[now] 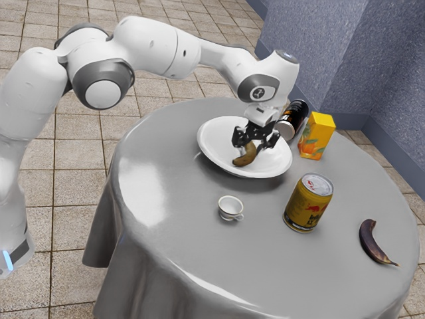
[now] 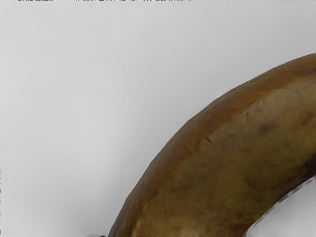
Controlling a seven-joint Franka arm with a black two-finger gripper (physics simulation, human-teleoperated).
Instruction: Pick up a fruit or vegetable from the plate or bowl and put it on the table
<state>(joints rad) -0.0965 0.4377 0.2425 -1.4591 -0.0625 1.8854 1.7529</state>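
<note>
Banana point(image 1: 244, 156) is in the white plate point(image 1: 210, 147), right under the claw point(image 1: 255, 140). Its top end pokes up between the two fingers, which are spread wide and don't squeeze it. The arm point(image 1: 156, 46) reaches over from the exterior view's left, then bends, with its hand pointing down, low over the plate.

You have a white teacup point(image 1: 230, 209) near an upright gold drink can point(image 1: 308, 205), a dark banana point(image 1: 373, 244) well apart from the teacup, and a yellow juice carton point(image 1: 317, 136) beside a tipped black can point(image 1: 296, 114).
</note>
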